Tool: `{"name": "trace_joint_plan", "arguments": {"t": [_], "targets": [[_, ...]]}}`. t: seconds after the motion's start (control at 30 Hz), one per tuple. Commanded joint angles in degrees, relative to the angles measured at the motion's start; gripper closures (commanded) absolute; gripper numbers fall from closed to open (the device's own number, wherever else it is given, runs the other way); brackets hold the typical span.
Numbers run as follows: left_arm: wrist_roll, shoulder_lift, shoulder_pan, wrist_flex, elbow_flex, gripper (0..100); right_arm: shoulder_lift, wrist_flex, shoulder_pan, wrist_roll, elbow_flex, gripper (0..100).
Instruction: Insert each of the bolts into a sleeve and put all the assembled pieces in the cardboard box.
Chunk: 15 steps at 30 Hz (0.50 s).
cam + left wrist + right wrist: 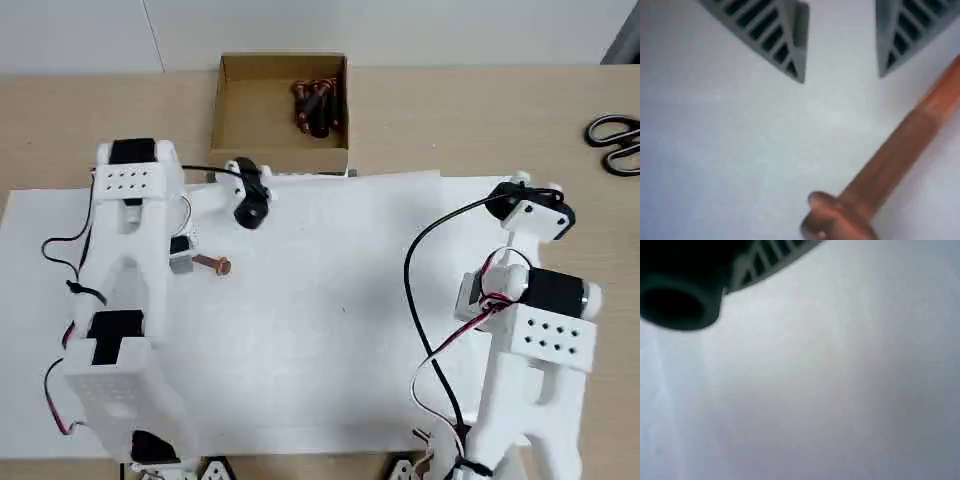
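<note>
The bolt (212, 264) lies flat on the white foam sheet (330, 330) that covers most of the bench (420, 110). It is just beside the left arm and well apart from the cardboard box (228, 110). In the high view its long axis runs roughly across the sheet, with the flanged head toward the sheet's middle and the shaft end toward the left arm. Whether it already wears a sleeve cannot be told.

The left tool (840, 70) hangs over the sheet with its two ribbed fingers spread and nothing between them. In the left wrist view the bolt's shaft passes beside one finger, outside the gap. Contact there cannot be judged.

The box stands at the far edge of the sheet, and a cluster of copper-coloured assembled pieces (317, 105) lies against its right wall.

The right tool (765, 260) is close above bare foam. One ribbed finger and a dark round part show, so whether it is spread or pressed together cannot be told.

Scissors (615, 140) lie on the bench at the far right.
</note>
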Motion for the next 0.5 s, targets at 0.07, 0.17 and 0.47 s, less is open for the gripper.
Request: {"name": "trace_joint_plan", "arguments": {"t": [0.07,0.17,0.47], "targets": [[-5.89,-0.44,0.97,1.58,0.13,91,-1.10,-2.07,0.48,0.79,-0.44,99.5],[-8.44,0.09,0.97,0.97,0.13,91,-1.10,-2.68,0.48,0.62,-0.44,99.5],[-11.96,7.47,1.05,0.79,-3.03,91,-1.10,-3.03,0.48,0.62,-0.44,99.5]]}}
